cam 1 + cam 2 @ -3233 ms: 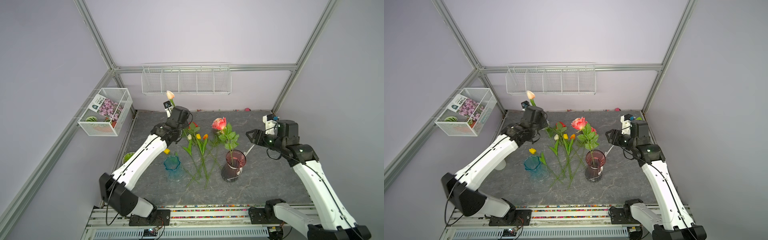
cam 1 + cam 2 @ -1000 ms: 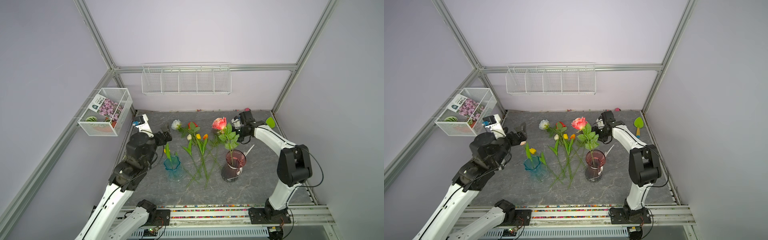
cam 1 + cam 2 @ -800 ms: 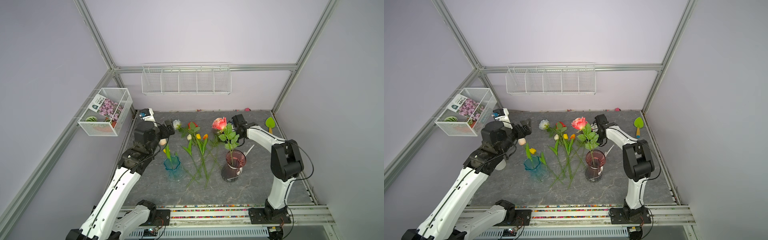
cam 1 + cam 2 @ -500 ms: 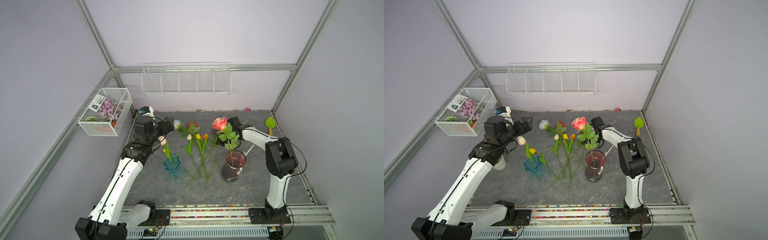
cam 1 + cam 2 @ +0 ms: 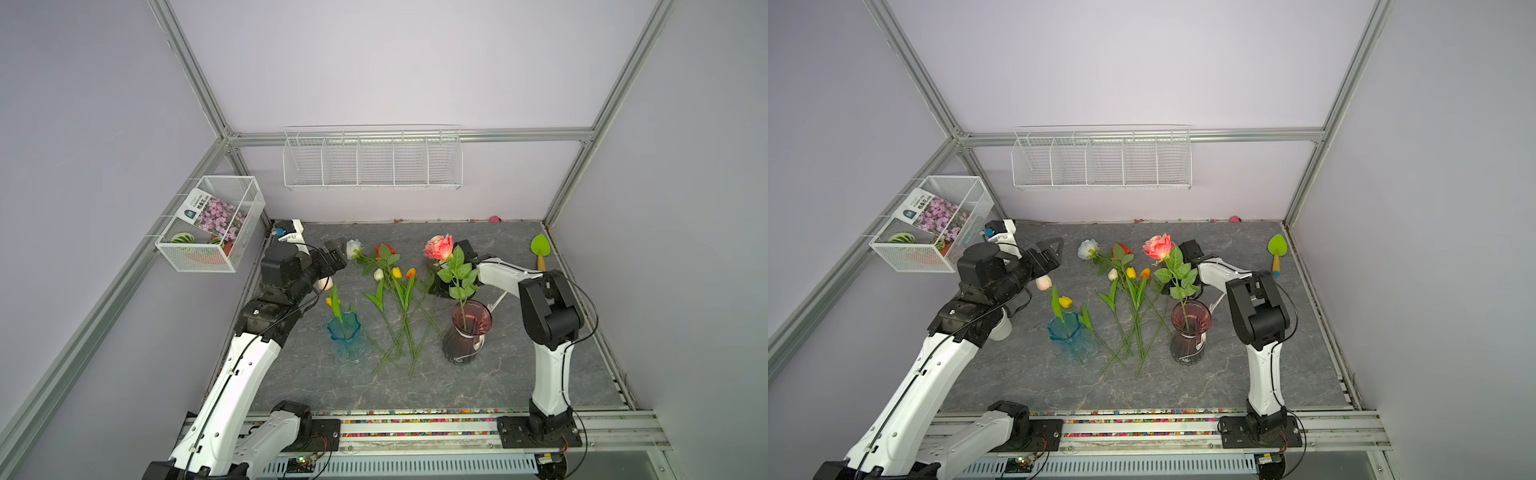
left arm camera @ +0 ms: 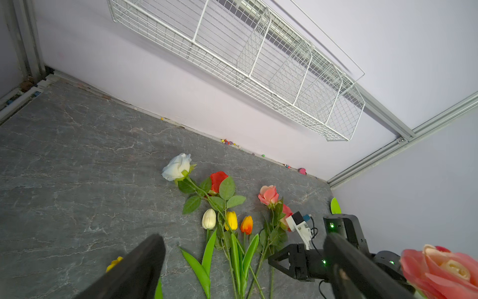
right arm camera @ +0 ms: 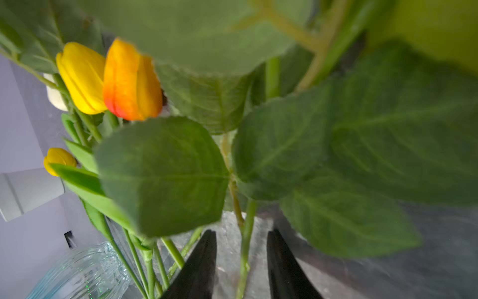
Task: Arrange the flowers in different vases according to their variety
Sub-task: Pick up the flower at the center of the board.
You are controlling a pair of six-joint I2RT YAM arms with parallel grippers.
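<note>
Right gripper (image 7: 243, 233): stands parted by a narrow gap, straddles one green leafy stem (image 7: 245, 261) low over the grey table (image 5: 478, 395), leaves space on either side, clamps nothing visibly; cannot tell its bloom. Left gripper (image 5: 1054, 254): gapes fully wide, holds nothing, hangs near the head of the cream-pink tulip (image 5: 324, 283) without touching. Vases, two, both upright, well apart: teal vase (image 5: 344, 332) on the left arm's side, maroon vase (image 5: 468, 332) on the right arm's. Tulips, five: two standing in the teal vase, the cream-pink tulip and a small yellow tulip (image 5: 332, 301); three flat on the table between the vases, heads side by side, cream tulip (image 5: 378, 274), yellow tulip (image 5: 397, 272), orange tulip (image 5: 410, 273). Roses, three plain in both top views: coral rose (image 5: 438, 246) upright in the maroon vase, white rose (image 5: 353, 248) and red rose (image 5: 384, 250) flat on the table just behind the tulip heads; plus two more, a pink bloom and a pinkish-red one close together on the table by the right gripper in the left wrist view. Farther out: one green trowel (image 5: 540, 249), one white pot (image 5: 1000, 328).
</note>
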